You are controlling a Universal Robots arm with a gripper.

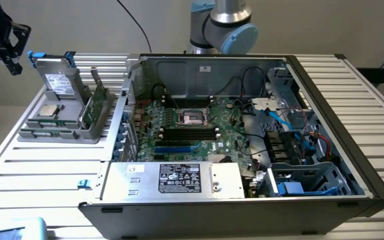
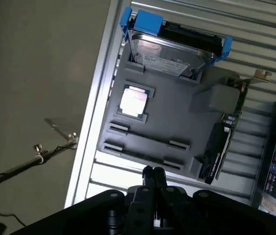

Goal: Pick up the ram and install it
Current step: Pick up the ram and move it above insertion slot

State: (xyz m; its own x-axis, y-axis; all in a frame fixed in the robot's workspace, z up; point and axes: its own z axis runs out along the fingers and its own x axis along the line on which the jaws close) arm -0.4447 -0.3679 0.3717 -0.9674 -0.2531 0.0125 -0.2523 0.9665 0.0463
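End effector (image 2: 152, 172) clenched on nothing | near grey tray (image 2: 172, 122) | blue-railed drive (image 2: 170, 56) label writing unreadable

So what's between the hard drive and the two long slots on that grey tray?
A processor chip, lying flat on the tray; the wrist view shows it plainly.

Below the pincer (image 2: 152, 172), upright drive (image 2: 170, 54) and card (image 2: 223, 142) flank open tray (image 2: 177, 122).
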